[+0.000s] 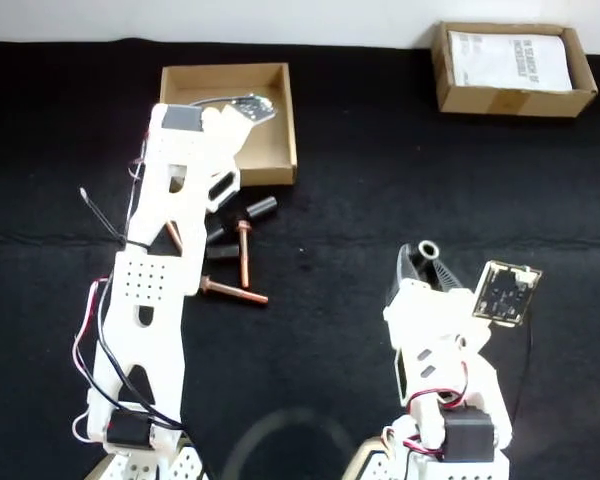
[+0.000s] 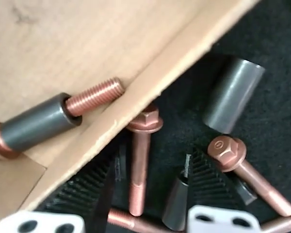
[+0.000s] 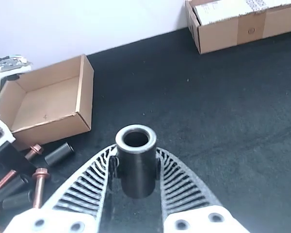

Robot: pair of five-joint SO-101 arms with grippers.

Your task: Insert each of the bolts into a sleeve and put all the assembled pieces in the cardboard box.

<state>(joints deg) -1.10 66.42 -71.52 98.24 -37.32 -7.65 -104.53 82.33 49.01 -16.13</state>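
While the right gripper (image 3: 136, 159) is clamped on an upright dark sleeve (image 3: 136, 167), bore open upward between its fingers, no bolt sits in it, so the insertion step for a second piece looks to be in hand. The left gripper (image 2: 153, 167) stands spread and empty. A copper bolt (image 2: 139, 160) lies between its fingers, with a loose sleeve (image 2: 232, 94) just beyond them. Past the fingertips, one assembled piece (image 2: 36, 124) already lies in the cardboard box (image 2: 174, 68). Next, I judge, the left fingers must close on that bolt's shank and carry it to the held bore.
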